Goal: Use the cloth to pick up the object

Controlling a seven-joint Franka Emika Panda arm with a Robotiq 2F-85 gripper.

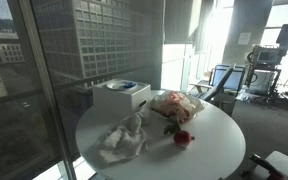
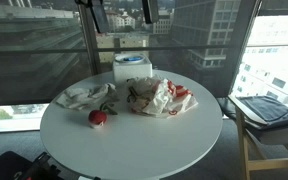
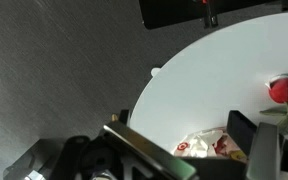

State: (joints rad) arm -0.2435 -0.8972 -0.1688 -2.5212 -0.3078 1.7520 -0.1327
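Gripping state: gripper (image 3: 179, 140) with jaws apart, nothing between them; hangs high over the table (image 2: 134, 150), touching nothing.
Task object: red object (image 2: 97, 118), small and rounded, with what looks like a thin stem; lies well below the gripper, ahead of the fingertips and off to one side in the wrist view.
Cloth: white cloth (image 2: 84, 95), crumpled, just beside the red object, contact not clear; well below the gripper, outside the wrist view.
Handling, cloth: judged soft, light and limp; likely to drape and bunch when lifted; best pinched at a raised fold near the middle.
Handling, object: judged light, prone to rolling, possibly delicate; best enclosed through the cloth across the round body, not by the stem; gentle closing force.
Other items: crumpled bag (image 2: 162, 97) below the gripper, showing between the fingers in the wrist view; white box (image 2: 132, 68) also below, near the table's edge.
Writing: red print on the crumpled bag, too small to read; blue object on top of the white box, no writing legible on it; no brand readable.
Risk: catching the bag instead of the cloth, since both lie near each other.
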